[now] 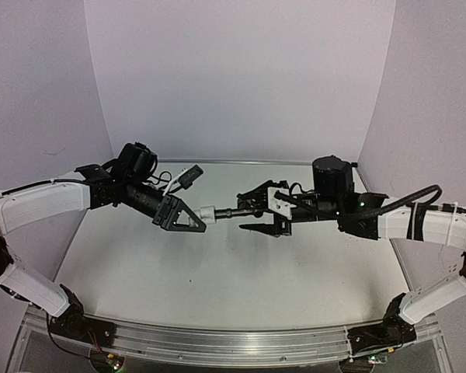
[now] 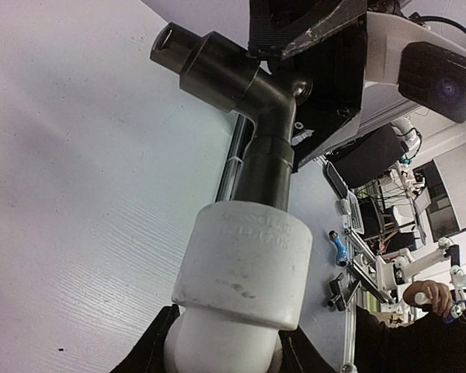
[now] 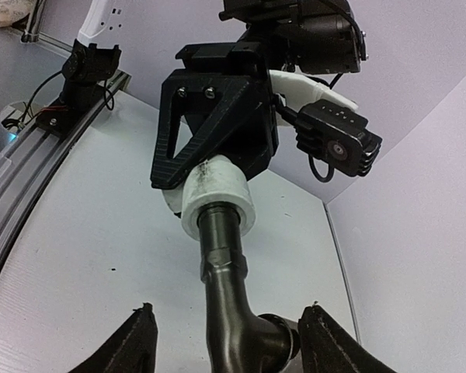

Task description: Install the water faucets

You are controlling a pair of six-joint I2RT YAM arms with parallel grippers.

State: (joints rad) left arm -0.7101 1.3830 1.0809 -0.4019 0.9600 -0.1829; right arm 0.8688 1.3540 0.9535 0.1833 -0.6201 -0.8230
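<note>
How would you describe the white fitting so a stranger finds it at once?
Above the middle of the table, find the left gripper. Its tip holds the white fitting, joined to the dark faucet. The fitting alone is pale and stubby; the faucet is slim and grey.

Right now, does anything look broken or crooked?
Nothing stands out. The faucet sits straight in the white fitting, which the left gripper clamps above the table. The right gripper has its jaws open on either side of the faucet. The fitting shows only small scuffs.
</note>
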